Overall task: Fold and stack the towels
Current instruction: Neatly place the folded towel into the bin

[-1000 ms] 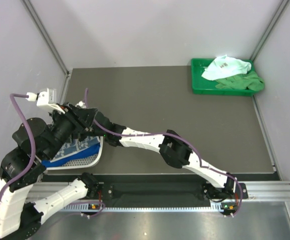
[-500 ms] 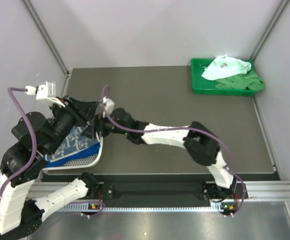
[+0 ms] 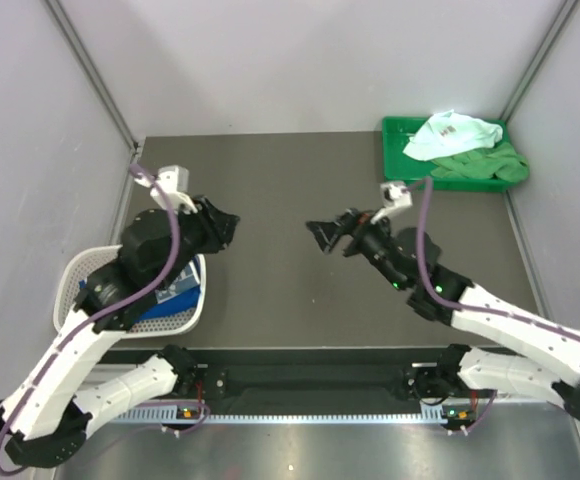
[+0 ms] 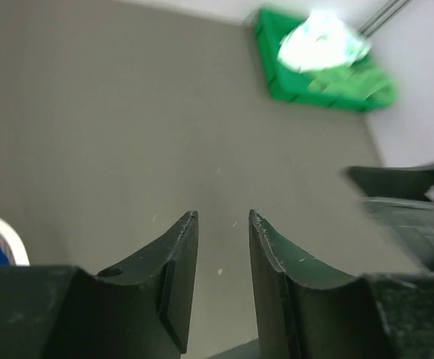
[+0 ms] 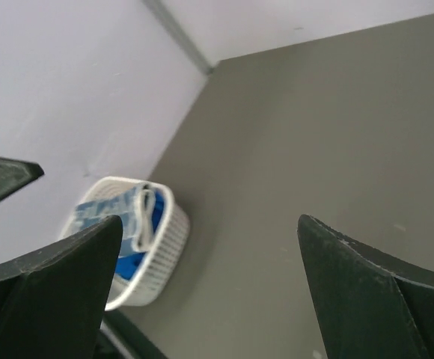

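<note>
— Left gripper (image 4: 223,217): where is it, and how is it set?

— It hangs above the left part of the dark grey counter (image 3: 270,180), holding nothing. Its two black fingers stand a narrow gap apart, with grey counter showing between them.

— And the right gripper (image 5: 209,224)?

— Spread wide and also empty. In its own camera, each finger sits at an outer edge of the frame. Seen from above, it floats over the middle of the counter and points left toward the other gripper. The two are apart, not touching.

— Where are the towels?

— In two places, well apart. A white mesh basket (image 5: 168,239) sits at the near left edge. Inside it lie a print towel (image 5: 101,213), grey-blue with white marks, and a blue towel (image 5: 129,263) just beside it. From above, the left arm crosses over the basket and hides part of it.

— Are those two folded?

— They look flat and layered, but they are too small in view to tell how neatly.

— And the other place?

— A green tray (image 3: 392,165) in the far right corner. A mint towel (image 3: 455,135) is heaped on top. A green towel (image 3: 485,168) bunches beneath and beside it, reaching the tray's right rim. Both are crumpled.
</note>
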Robot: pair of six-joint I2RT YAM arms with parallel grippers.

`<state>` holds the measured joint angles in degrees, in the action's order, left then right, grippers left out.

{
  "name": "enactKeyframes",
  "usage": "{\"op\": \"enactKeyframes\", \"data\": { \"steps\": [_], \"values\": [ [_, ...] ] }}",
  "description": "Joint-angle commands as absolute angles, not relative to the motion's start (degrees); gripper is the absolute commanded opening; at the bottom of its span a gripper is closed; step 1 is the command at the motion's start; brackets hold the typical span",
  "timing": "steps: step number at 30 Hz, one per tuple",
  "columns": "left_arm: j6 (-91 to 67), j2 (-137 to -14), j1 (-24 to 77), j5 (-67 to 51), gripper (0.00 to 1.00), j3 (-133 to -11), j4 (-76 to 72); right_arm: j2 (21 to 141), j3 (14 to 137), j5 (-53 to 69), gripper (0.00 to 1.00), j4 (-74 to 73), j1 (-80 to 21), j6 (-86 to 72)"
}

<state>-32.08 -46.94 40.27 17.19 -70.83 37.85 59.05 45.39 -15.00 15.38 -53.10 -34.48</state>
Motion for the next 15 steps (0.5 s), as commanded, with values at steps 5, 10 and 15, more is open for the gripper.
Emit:
{"op": "enactKeyframes", "data": {
  "steps": [5,10,15],
  "values": [
    [-34.6,-49.2,40.5,13.6,0.38,-56.6,27.3,36.3,37.1,-35.9,1.00,-12.8,-52.5,-34.2],
    [-36.3,-53.2,40.5,9.5,0.36,-52.7,25.1,27.8,35.9,-40.5,1.00,-19.9,-52.5,-34.1],
    [-36.6,-53.3,40.6,8.4,0.36,-52.1,24.1,26.3,36.3,-44.2,1.00,-20.1,-52.4,-34.6]
  ]
}}
